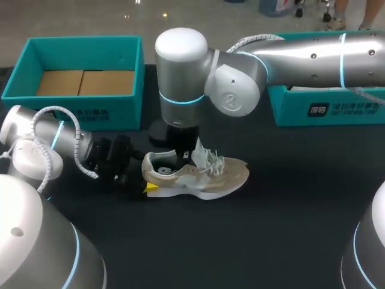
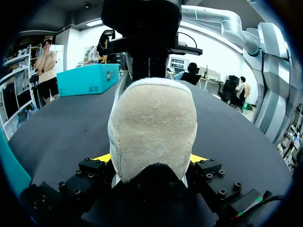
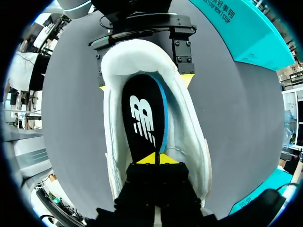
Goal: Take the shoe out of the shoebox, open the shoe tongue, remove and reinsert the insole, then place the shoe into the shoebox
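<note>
Our left jaws grip the beige shoe (image 1: 198, 174) at its heel, a yellow tip on each side. The shoe stands upright on the black bench (image 1: 283, 241), in front of the teal shoebox (image 1: 78, 72). Our right jaws, down inside the shoe, are pinched almost together on the black insole (image 3: 142, 113), which the right wrist view shows.

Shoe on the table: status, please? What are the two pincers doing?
Left pincer shut on the shoe at its heel. Right pincer inside the shoe, shut on the insole. Nothing in the way.
</note>
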Controlling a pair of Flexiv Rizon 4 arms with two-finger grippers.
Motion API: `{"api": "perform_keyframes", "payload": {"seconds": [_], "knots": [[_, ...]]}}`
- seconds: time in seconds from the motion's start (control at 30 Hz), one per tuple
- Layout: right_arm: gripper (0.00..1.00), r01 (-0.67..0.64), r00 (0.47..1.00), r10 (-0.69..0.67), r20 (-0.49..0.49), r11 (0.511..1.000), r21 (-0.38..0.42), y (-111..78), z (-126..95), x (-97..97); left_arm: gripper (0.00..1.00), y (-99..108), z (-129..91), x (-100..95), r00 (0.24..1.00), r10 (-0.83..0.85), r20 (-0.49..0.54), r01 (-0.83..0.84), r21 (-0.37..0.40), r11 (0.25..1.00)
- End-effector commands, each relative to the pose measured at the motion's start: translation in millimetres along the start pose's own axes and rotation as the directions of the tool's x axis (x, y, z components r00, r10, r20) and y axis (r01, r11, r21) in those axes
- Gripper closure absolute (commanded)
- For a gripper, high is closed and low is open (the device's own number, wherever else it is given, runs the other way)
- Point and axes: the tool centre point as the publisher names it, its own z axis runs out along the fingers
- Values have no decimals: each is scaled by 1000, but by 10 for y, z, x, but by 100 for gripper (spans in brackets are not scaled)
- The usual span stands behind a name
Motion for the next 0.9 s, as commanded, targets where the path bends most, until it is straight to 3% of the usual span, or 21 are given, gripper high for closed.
{"api": "perform_keyframes", "payload": {"seconds": [0.03,0.27,0.5,0.9], "knots": [[100,-11,999,12,40,1000,-24,-87,-129,48,100,30,43,-29,1000,-2,-1,2,-5,1000],[100,-26,998,29,58,998,-56,-247,-207,-27,100,30,43,-29,1000,-2,-1,2,-5,1000],[100,-68,996,75,43,986,-155,-350,-274,-64,100,30,43,-29,1000,-2,-1,2,-5,1000],[100,-8,1000,12,9,958,-287,-75,-490,-76,100,30,43,-29,1000,-2,-1,2,-5,1000]]}}
